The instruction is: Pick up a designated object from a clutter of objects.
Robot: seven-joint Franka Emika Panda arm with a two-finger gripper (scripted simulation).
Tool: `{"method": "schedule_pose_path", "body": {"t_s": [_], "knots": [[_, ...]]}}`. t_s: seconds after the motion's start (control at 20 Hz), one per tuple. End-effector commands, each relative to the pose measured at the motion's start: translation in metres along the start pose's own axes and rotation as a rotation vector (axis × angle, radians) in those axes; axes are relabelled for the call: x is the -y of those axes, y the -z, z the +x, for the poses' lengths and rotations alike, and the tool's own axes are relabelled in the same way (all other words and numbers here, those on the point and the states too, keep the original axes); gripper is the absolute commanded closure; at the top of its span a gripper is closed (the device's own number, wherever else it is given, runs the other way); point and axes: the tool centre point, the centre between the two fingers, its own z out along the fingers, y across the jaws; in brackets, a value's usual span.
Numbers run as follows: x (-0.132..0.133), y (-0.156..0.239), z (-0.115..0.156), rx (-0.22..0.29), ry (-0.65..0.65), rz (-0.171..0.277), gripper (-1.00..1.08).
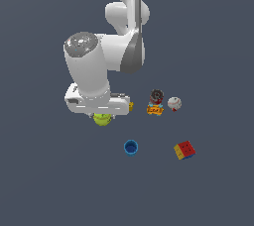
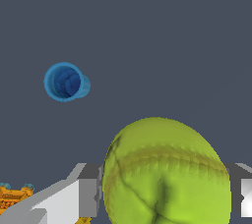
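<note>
Two grey fingers (image 2: 87,196) bracket the tennis ball (image 2: 165,174), apparently gripping it at three and nine o'clock; the ball hangs centred under the gripper (image 1: 101,117), blue cup (image 1: 131,147) apart.

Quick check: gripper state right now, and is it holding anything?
Gripper: shut on the tennis ball, one finger against each side of it.
</note>
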Motion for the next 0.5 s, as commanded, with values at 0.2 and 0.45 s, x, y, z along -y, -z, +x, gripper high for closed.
{"method": "schedule_pose_path", "body": {"t_s": [0.2, 0.45], "knots": [[-0.004, 0.061, -0.029, -0.002, 0.0, 0.0, 1.08], [-0.008, 0.108, -0.051, -0.002, 0.0, 0.0, 1.08]]}}
